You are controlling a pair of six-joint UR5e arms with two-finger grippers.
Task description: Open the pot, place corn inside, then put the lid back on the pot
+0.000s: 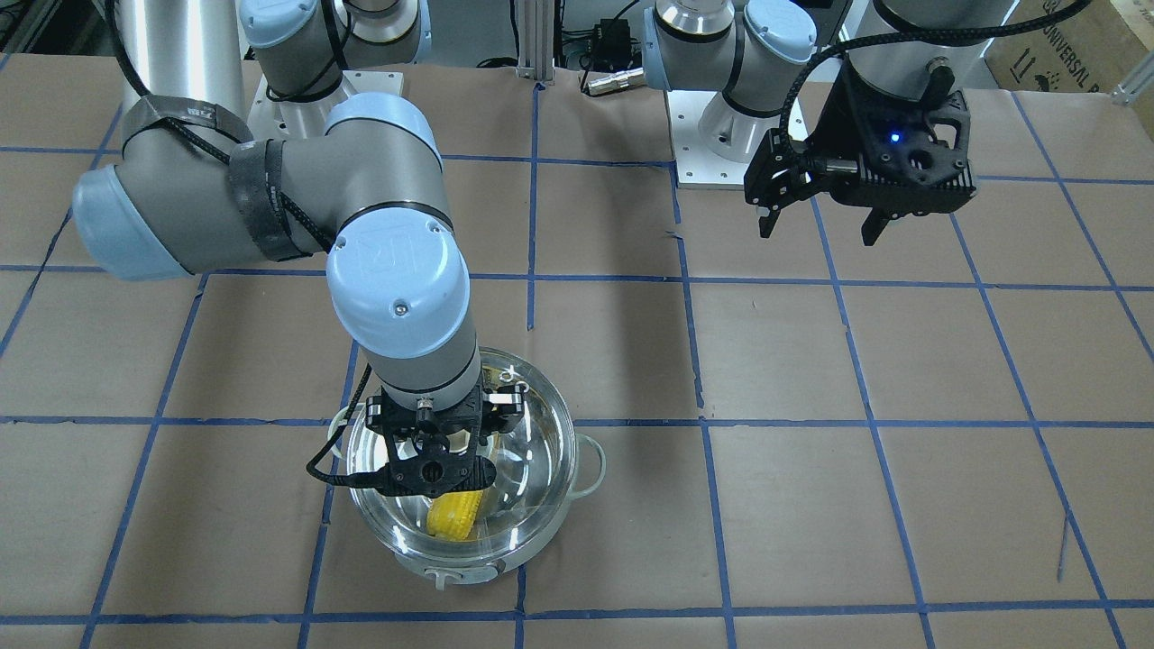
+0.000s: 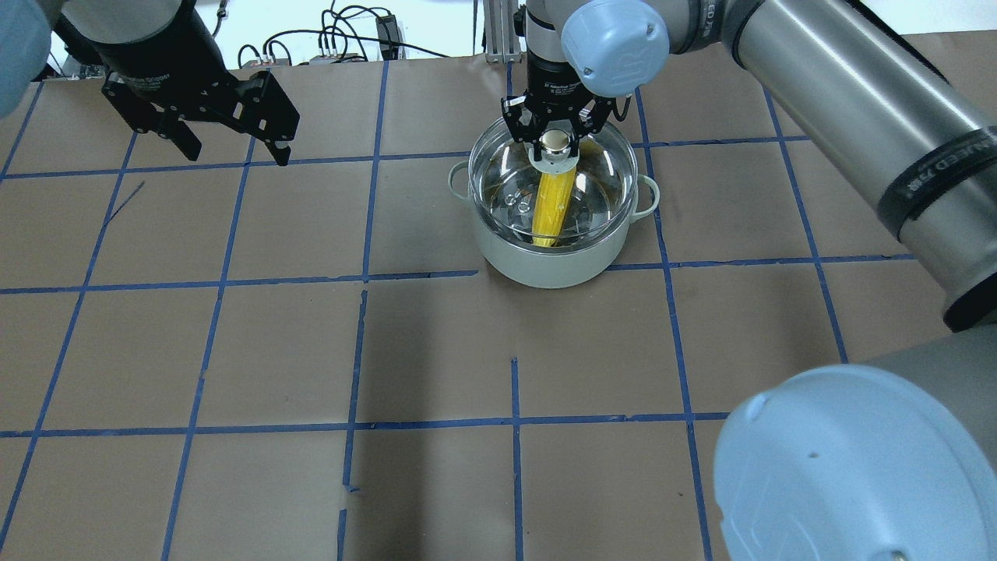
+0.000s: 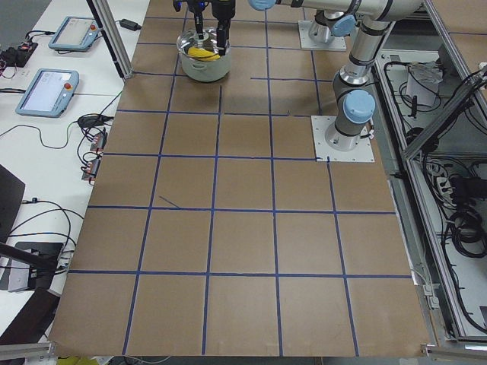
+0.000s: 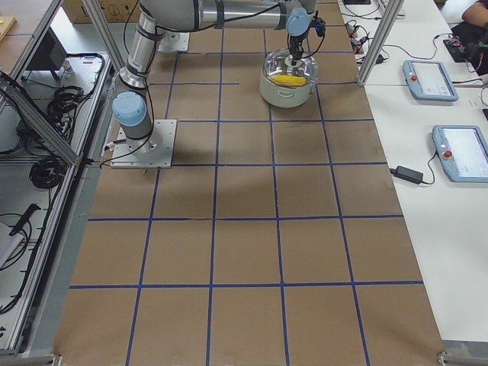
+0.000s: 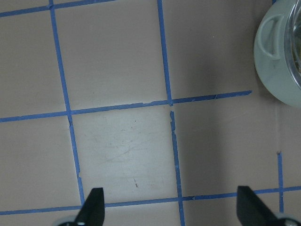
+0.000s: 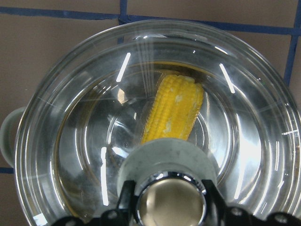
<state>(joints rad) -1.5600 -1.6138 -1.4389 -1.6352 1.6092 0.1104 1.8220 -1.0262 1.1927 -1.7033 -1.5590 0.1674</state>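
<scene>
- Corn (image 2: 551, 210) already lies inside the pot (image 2: 545, 269), point towards the robot's edge of the bench (image 2: 436, 351), seen through the glass; that step looks done
- Lid (image 2: 596, 175) sits over the pot's mouth, apparently seated on the rim or just about; I cannot tell whether its full weight is down
- Right hand (image 2: 554, 139) is straight above the pot, its fingers pinching the knob (image 6: 171, 200) from either side; what seems left is to let go and lift clear
- Left hand (image 2: 234, 152) hangs over bare bench towards the robot's left, fingers spread wide and gripping nothing; it is well apart from the pot
- Pot stands between the two arm bases along the bench's length, a little to the robot's right, and nearer the operators' long edge than the robot's edge
- Bench is covered in brown paper marked into squares with blue tape (image 5: 163, 52); the tape is nicked and broken in places
- Beyond the operators' edge is a white side table with teach pendants (image 4: 429, 80) and loose cables (image 3: 30, 220); aluminium framing (image 4: 381, 38) rises beside it; a cardboard box (image 1: 1064, 45) sits behind the robot
</scene>
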